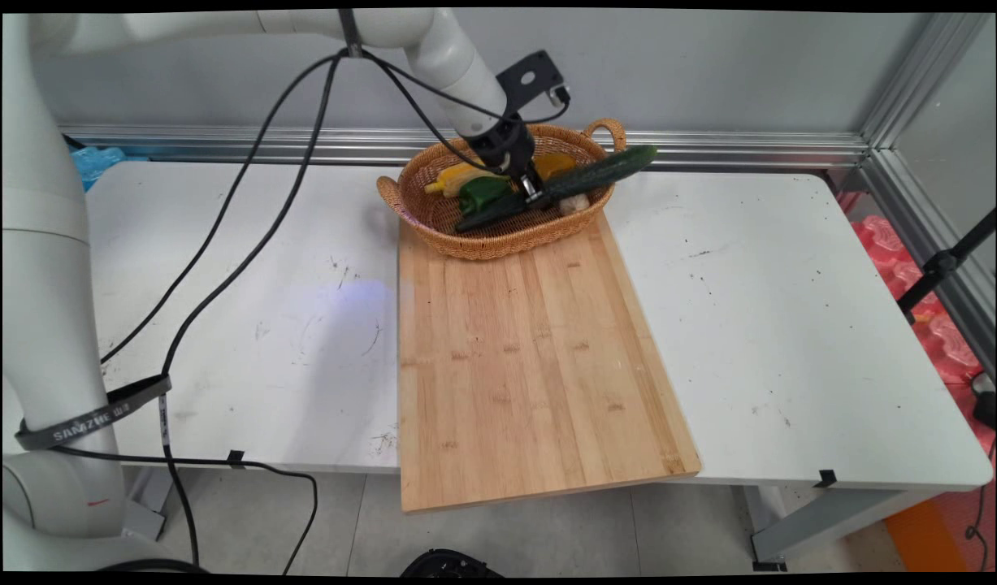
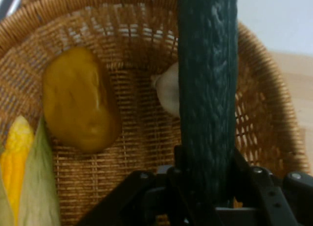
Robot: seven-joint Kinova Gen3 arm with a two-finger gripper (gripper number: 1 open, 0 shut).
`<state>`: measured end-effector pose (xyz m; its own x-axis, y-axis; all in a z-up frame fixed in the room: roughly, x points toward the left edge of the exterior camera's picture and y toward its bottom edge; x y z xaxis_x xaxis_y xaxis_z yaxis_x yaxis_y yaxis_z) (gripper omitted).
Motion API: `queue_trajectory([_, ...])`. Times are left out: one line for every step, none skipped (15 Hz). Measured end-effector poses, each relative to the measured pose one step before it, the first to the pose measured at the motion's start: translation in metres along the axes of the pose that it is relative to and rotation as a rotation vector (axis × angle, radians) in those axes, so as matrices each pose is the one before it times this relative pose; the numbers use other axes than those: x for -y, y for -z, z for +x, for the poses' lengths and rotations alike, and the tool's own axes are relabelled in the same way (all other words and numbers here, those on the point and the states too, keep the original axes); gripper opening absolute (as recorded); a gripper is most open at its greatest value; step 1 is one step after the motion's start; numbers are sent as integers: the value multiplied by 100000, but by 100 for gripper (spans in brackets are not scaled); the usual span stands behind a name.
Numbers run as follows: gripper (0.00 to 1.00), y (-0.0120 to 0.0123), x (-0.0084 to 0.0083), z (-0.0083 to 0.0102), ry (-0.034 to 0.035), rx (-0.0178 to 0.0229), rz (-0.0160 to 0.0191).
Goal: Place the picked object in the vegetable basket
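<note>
End effector (image 1: 531, 188) pinches a dark green cucumber (image 1: 563, 188) near its middle, over the wicker basket (image 1: 498, 236) at the counter's (image 1: 791, 325) far side. Lifted slantwise, the cucumber overhangs the right rim; corn (image 2: 17, 167), potato (image 2: 80, 106) and garlic (image 2: 168, 91) lie beneath. A cutting board (image 1: 531, 366) sits just near.

**Count of things on the table**

There was one wicker basket (image 1: 465, 236) — holding one cucumber (image 1: 604, 173), one green pepper (image 1: 482, 193), one ear of corn (image 1: 453, 176), one potato (image 2: 80, 106) and one garlic bulb (image 2: 167, 91) — and one wooden cutting board (image 1: 531, 366).
</note>
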<state>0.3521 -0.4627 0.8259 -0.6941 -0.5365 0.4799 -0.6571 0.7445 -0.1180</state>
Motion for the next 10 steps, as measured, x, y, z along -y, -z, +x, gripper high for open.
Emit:
queue_trajectory([0,-474,183,-214,-8,416,-234])
queue_trajectory([0,-480,206,-253,22,401,-239])
queue_trajectory([0,-235,132,-172,47,95,-141])
queue_trajectory([100,-135,125,-154,75,-15,-157])
queue_trajectory([100,-35,76,-53,-95,-226,-185])
queue_trajectory([100,111,87,-8,-177,-502,-282])
queue_trajectory([100,181,88,33,-295,-589,-293])
queue_trajectory([100,255,82,48,-288,-556,-204])
queue_trajectory([100,245,63,40,-199,-421,-128])
queue_trajectory([100,403,81,106,-410,-741,-166])
